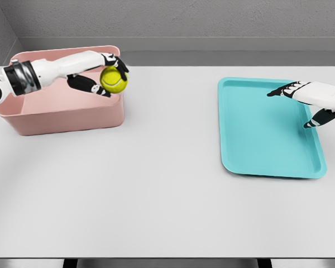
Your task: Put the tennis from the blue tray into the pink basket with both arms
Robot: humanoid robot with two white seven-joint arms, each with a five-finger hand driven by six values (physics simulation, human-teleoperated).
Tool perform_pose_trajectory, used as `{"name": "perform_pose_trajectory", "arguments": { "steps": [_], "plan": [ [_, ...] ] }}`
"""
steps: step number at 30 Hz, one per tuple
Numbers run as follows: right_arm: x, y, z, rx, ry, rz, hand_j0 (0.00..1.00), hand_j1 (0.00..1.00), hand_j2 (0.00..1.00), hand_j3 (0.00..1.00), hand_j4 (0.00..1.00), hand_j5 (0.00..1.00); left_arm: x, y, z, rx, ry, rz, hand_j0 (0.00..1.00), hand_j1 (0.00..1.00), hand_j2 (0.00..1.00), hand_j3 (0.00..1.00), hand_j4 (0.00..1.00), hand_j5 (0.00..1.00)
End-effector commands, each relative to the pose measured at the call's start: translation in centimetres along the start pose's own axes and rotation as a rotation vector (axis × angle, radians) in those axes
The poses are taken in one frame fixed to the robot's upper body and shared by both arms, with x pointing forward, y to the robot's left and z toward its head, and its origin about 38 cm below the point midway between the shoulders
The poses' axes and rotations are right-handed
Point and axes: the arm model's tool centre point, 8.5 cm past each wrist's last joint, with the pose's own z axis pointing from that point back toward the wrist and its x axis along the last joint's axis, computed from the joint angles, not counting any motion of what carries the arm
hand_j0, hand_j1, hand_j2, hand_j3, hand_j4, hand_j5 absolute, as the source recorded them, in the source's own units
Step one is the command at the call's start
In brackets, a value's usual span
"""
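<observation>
Reaching in from the left edge, the left arm is being held over the pink basket [61, 120], which is sitting on the far left part of the table [156, 206]. The tennis ball [113, 79] (yellow-green, with a pale seam) is being gripped by the left hand [103, 75], whose dark-tipped fingers [118, 62] are curled around it from above and below. The ball is being carried above the basket's right end, just inside its right rim, and whether it is touching the basket cannot be told.

Across the middle, nothing but the plain pale grey tabletop is being shown, smooth and evenly lit, with its front edge running along the bottom of the picture.

To the right, the blue tray [251, 151] (more turquoise than blue) is lying flat on the table, well apart from the basket. The right hand [310, 100] is being held over the tray's right side, its fingers loosely extended and grasping nothing, with the index finger pointing left and the thumb hanging downward.

Behind the table, a grey textured wall is being seen, with a darker strip along its base.
</observation>
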Motion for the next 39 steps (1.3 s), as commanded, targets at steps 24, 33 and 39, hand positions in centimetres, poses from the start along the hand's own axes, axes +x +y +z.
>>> {"name": "perform_pose_trajectory", "arguments": {
  "steps": [24,33,39],
  "plan": [
    [0.1,0.1,-0.1,0.003,-0.003,-0.004,1.0,1.0,1.0,1.0,1.0,1.0,-5.6,0.1,4.3,0.041,0.203,0.055,0.54,0.54,0.54,0.54,0.54,0.54],
    [0.1,-0.1,-0.1,0.002,-0.005,0.001,1.0,1.0,1.0,1.0,1.0,1.0,-6.6,-0.2,4.9,0.047,0.242,0.072,0.54,0.54,0.54,0.54,0.54,0.54],
    [0.3,0.3,-0.4,0.016,-0.01,0.0,1.0,1.0,1.0,1.0,1.0,1.0,-7.4,-0.3,5.5,0.052,0.271,0.081,0.54,0.54,0.54,0.54,0.54,0.54]
  ]
}}
